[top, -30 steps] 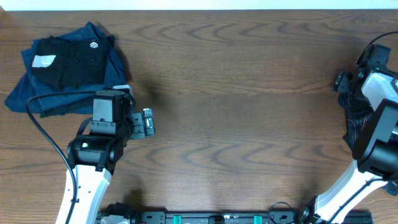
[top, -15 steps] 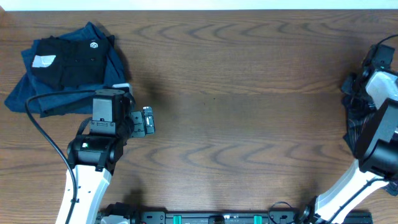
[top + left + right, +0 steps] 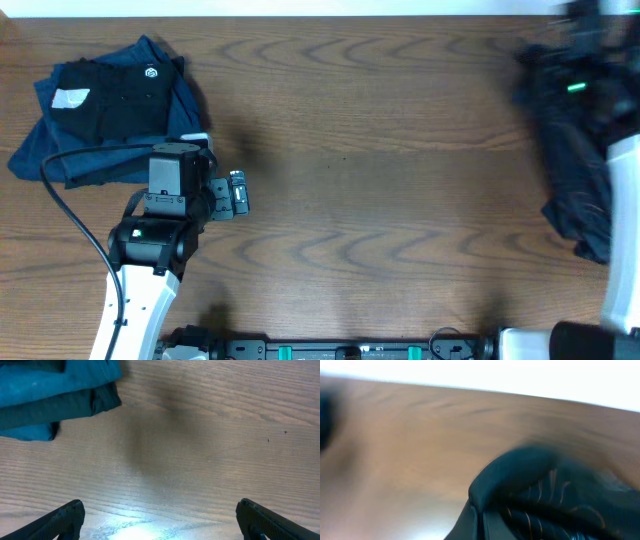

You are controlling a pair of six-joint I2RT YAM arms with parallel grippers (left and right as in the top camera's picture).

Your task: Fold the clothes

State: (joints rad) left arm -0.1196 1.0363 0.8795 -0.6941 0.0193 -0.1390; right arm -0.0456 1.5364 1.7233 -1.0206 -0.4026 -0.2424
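The right hand [image 3: 480,522] is clamped shut on a bunched fold of the black T-shirt [image 3: 555,495], and the thin-lined cloth stretches back along its arm above the worktop [image 3: 380,180]. The left hand [image 3: 160,525] gapes wide, holding nothing. A folded blue-and-black pile [image 3: 105,110] lies just ahead, leftward.

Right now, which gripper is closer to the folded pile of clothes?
Left. The left gripper sits just beside the folded pile; the right gripper is far across on the other side, holding the black T-shirt.
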